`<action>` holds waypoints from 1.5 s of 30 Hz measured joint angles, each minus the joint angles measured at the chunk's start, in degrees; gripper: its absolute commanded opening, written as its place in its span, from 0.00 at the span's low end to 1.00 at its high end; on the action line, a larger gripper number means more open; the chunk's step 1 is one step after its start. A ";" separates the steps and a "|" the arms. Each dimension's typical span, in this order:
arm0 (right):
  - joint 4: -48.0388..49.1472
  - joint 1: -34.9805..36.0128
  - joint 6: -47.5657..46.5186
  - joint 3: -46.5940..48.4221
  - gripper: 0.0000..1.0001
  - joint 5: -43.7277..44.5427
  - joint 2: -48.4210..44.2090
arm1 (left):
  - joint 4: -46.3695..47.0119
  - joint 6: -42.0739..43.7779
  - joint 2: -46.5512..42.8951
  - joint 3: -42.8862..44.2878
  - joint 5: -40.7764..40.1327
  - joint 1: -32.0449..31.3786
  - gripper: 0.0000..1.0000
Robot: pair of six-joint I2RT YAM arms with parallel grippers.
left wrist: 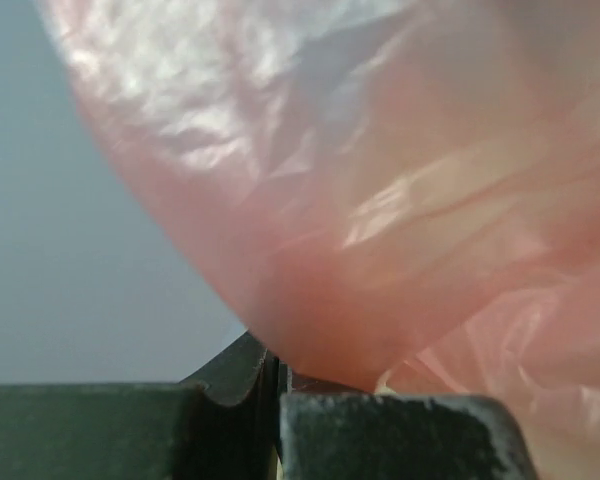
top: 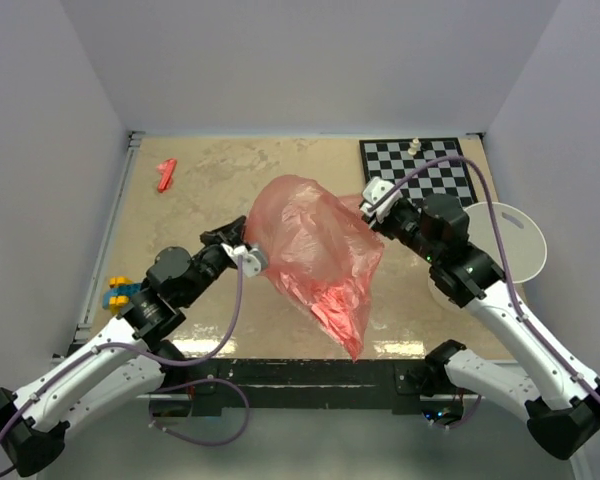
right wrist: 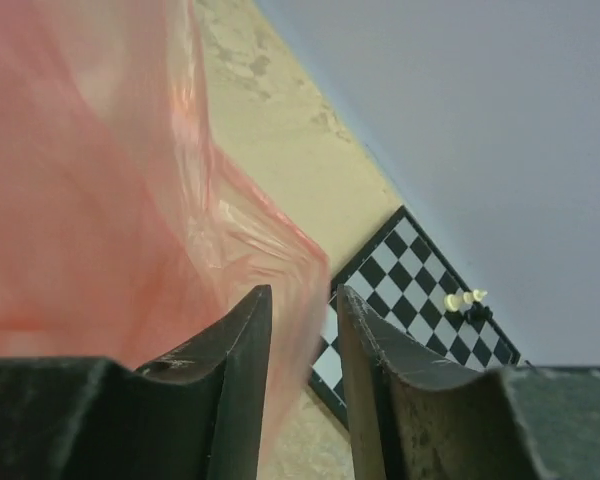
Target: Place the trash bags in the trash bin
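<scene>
From above, the bag (top: 315,255) hangs puffed up over the bench (top: 200,200), between the two arms. The left end effector (top: 250,256) is at its left side. The right end effector (top: 372,203) is at its top right edge. The bin (top: 515,240) sits to the right of the right end effector, apart from the bag.

The left wrist view shows the left end effector (left wrist: 278,375) clenched on the bag (left wrist: 400,200), which fills the space just ahead.

In the right wrist view, the right end effector (right wrist: 302,300) is released, with its fingers apart. The bag's (right wrist: 90,200) edge hangs loose in the gap.
</scene>
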 measured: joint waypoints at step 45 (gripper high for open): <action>-48.24 -23.45 16.48 16.87 0.53 16.22 11.50 | 42.25 5.35 53.02 54.38 2.27 19.63 0.00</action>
